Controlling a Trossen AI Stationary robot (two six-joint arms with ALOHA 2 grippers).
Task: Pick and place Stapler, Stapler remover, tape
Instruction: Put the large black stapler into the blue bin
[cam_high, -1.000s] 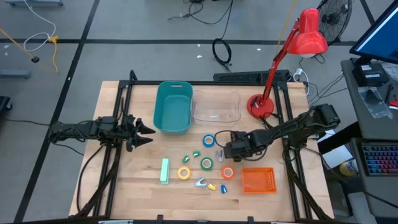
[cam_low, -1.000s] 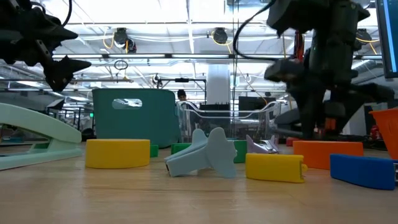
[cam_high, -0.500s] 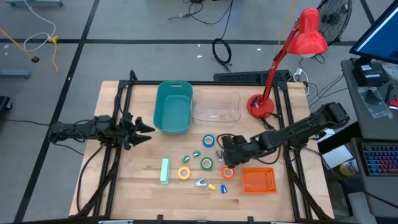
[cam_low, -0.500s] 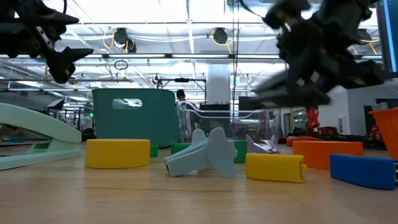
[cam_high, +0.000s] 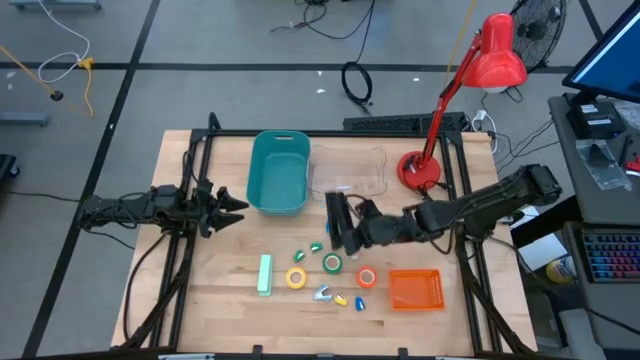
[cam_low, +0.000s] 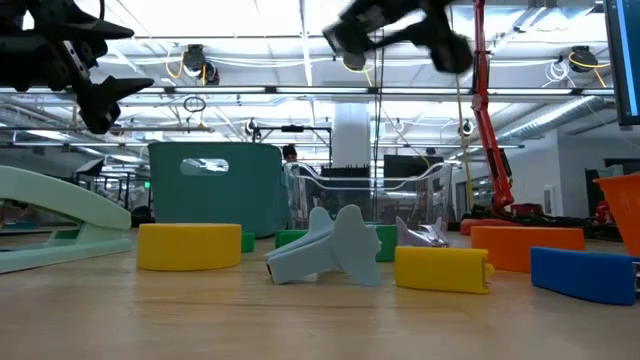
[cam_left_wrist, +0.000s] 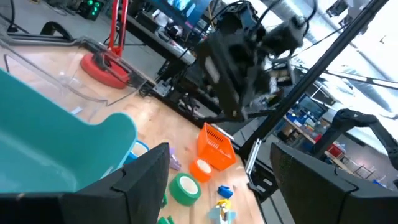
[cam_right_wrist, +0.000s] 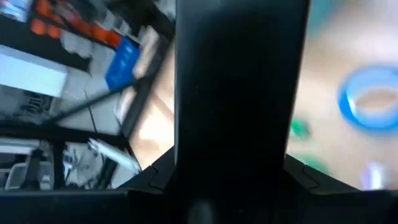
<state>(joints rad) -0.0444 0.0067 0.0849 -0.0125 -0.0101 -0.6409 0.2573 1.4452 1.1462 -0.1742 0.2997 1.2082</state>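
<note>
My right gripper hangs above the table's middle, shut on a black stapler; the low view shows it high up. Under it lies the blue tape. The green tape, yellow tape and orange tape lie flat on the wood. A mint-green stapler lies toward the near left. Small claw-like staple removers are scattered among the tapes. My left gripper waits open at the left, beside the teal bin. My right gripper pinches the black stapler between its two fingers, with the stapler lying across them. The fingers come from the table's right, slanting a little downward. The stapler is lifted clear of the table. Which part of it the fingers have is hidden by the stapler itself.
A teal bin and a clear bin stand at the far middle. An orange basket sits near right. A red desk lamp stands at the far right. Bare wood lies at the near left.
My right gripper has risen well above the table and gone a little toward the left edge, over the blue tape. It has tipped from pointing steeply down to a gentler slant and rolled, and the black stapler has gone up with it.
</note>
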